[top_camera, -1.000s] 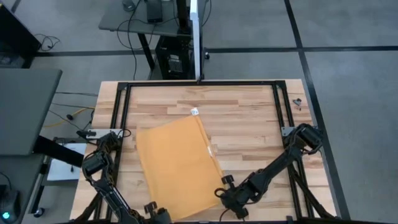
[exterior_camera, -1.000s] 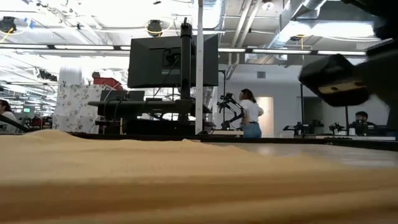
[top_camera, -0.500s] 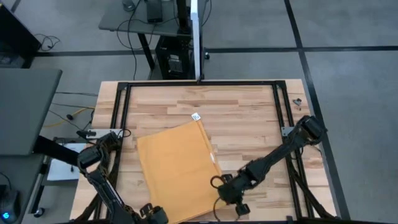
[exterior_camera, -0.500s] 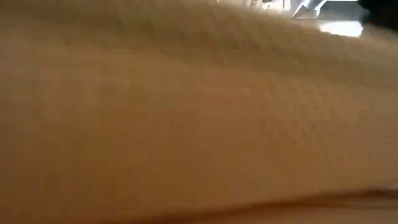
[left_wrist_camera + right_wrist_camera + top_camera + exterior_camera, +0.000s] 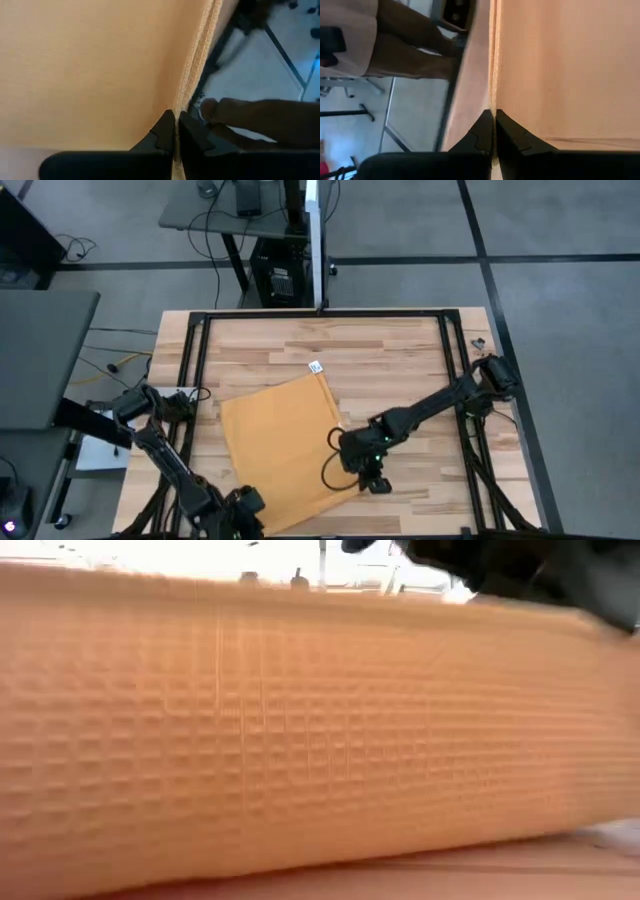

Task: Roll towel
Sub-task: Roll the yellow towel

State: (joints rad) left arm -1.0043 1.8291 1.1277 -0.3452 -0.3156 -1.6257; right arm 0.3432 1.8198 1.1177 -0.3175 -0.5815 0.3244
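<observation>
Between the two grippers, the towel (image 5: 285, 450) lies spread as a tilted rectangle on the pale plank table (image 5: 400, 365), thin mustard-orange cloth with a small white tag (image 5: 316, 366) at its far corner. At table height its near edge appears lifted, filling the picture with a fine waffle-like weave (image 5: 300, 740). The right gripper (image 5: 362, 472) sits at the cloth's near right corner; its wrist view shows the dark angular fingers (image 5: 482, 135) pressed together on the hemmed edge (image 5: 492, 60). The left gripper (image 5: 243, 508) sits at the near left corner, fingers (image 5: 167, 132) likewise pinched on the stitched border (image 5: 200, 55). Beyond that border a blurred brown shape crosses the left wrist view, a person's bare legs
</observation>
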